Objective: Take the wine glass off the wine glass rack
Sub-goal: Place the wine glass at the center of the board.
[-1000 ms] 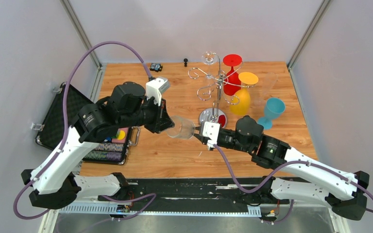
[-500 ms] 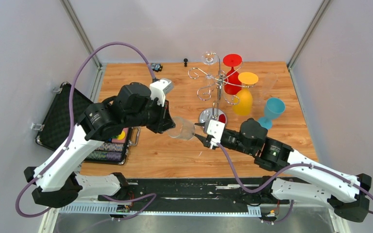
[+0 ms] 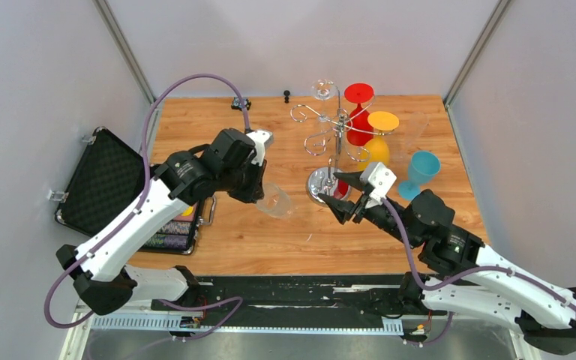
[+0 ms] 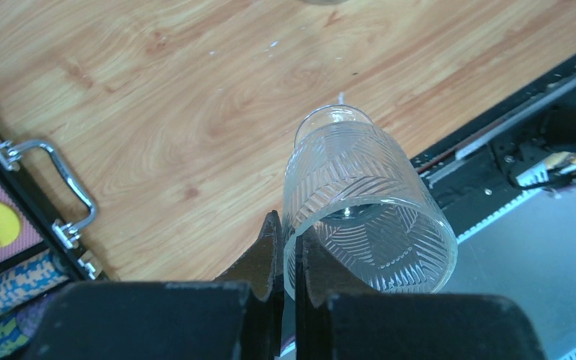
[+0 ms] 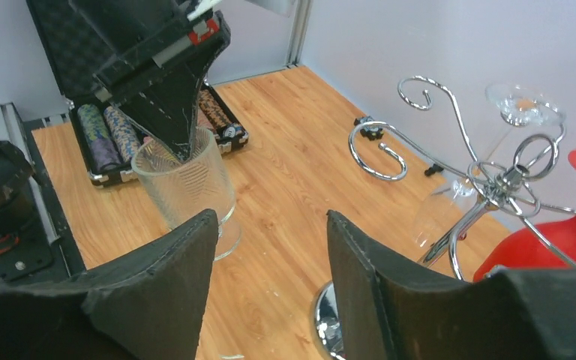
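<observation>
left gripper (image 4: 289, 247) pinches the rim of the glass (image 4: 360, 202): one finger inside the bowl, one outside, jaws nearly together on the wall. left arm rises from its base at the near-left, forearm reaches right across the table (image 3: 217, 247), wrist bent down.

the glass is off the rack (image 3: 335, 142), tilted, well above the table just left of the rack's base. it doesn't touch the wood. clear, thin-walled, embossed chevron pattern, round mouth.

right gripper (image 3: 343, 195) has its jaws spread about halfway, nothing between them. it sits just beside the rack base, fingers pointing left toward the glass, apart from it. right arm runs from the near-right base up and left, elbow low. fingers are black, wedge-shaped, matte.

the rack is chrome wire: mirrored round base, thin post, curled hook arms. hanging glass (image 3: 324, 90), clear, hangs upside down on a rear hook. red goblet (image 3: 358, 112) and yellow goblet (image 3: 375, 150) are inverted at the rack's right side. teal cup (image 3: 422, 169) stands upright further right.

the table is wood grain. open black case (image 3: 105, 180) at the left edge, chips (image 3: 157, 232) in its near half.
</observation>
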{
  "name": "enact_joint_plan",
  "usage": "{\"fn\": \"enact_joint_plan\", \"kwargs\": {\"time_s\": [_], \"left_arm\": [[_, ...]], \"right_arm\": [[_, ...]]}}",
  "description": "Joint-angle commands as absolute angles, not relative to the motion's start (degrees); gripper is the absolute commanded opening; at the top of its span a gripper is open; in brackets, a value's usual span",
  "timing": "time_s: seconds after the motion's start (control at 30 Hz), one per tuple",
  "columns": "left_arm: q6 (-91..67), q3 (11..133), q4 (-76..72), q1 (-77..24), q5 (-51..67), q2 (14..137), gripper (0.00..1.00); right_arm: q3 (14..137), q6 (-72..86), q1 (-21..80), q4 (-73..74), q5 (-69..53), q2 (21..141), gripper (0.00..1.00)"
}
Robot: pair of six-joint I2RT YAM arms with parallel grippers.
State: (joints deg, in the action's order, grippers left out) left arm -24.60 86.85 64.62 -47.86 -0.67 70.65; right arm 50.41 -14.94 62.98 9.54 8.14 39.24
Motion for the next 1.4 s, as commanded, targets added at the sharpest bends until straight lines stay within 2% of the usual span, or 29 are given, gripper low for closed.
{"fn": "enact_joint_plan", "kwargs": {"time_s": [0.0,0.47,0.93,1.37], "left_arm": [[-22.82,85.94,59.74,-44.12,-3.04,71.23,0.0],[-18.28,84.73,57.31,-31.92,-6.9,78.67,0.0],[-16.9,86.81,51.5,-20.9,-4.42,89.54,0.0],[-17.56,92.26,48.38,-16.05,-2.69,102.8,0.0]], "right_arm": [[55.05,-4.59,63.21,14.66,14.2,39.79,0.58],[57.47,8.28,63.19,22.5,14.39,37.8,0.57],[56.51,13.35,63.24,25.61,14.32,32.65,0.56],[54.96,12.4,63.21,28.08,15.87,28.81,0.57]]}}
